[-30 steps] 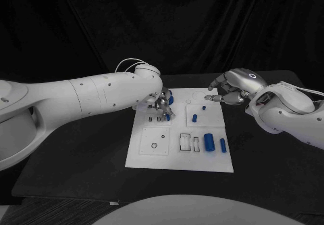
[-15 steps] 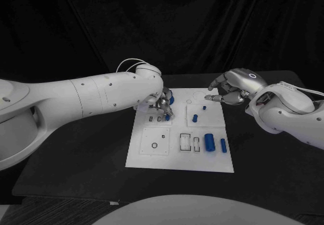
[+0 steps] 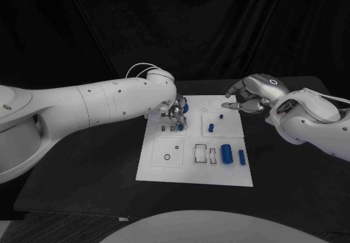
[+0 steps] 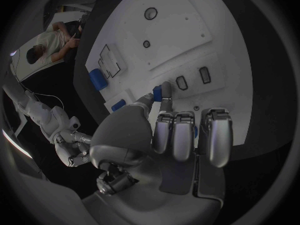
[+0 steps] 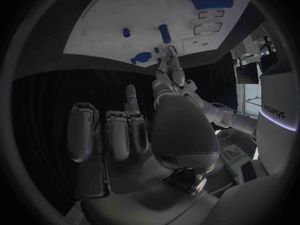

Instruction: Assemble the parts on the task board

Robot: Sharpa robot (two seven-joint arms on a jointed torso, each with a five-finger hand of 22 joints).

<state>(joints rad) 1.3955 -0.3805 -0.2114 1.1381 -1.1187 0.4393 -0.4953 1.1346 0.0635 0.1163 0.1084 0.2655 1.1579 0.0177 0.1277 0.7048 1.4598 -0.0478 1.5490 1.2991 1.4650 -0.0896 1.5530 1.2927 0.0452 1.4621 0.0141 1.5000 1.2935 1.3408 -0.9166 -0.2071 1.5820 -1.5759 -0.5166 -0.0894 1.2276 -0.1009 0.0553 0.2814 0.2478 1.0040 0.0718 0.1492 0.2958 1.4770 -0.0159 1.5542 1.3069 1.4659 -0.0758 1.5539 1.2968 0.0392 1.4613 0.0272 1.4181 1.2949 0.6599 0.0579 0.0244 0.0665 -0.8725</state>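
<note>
The white task board [image 3: 164,172] lies mid-table. My left hand [image 3: 173,112] reaches over its far left part, fingertips down by two small slots [image 3: 167,128]. It pinches a small blue part [image 4: 157,92] between thumb and a finger; the same part [image 3: 181,127] peeks out under the fingertips. A round blue part [image 3: 184,107] stands just behind the hand. My right hand [image 3: 250,97] hovers above the board's far right corner with loosely bent fingers, holding nothing. In the right wrist view the left hand's fingers [image 5: 170,60] touch the board [image 5: 112,15].
On the board's right half stand a small blue peg [image 3: 221,116] and a short blue cylinder [image 3: 210,127]. Nearer me lie a thick blue cylinder [image 3: 226,153] and a slim one [image 3: 241,157], beside two rectangular recesses [image 3: 200,152]. Black table surrounds the board.
</note>
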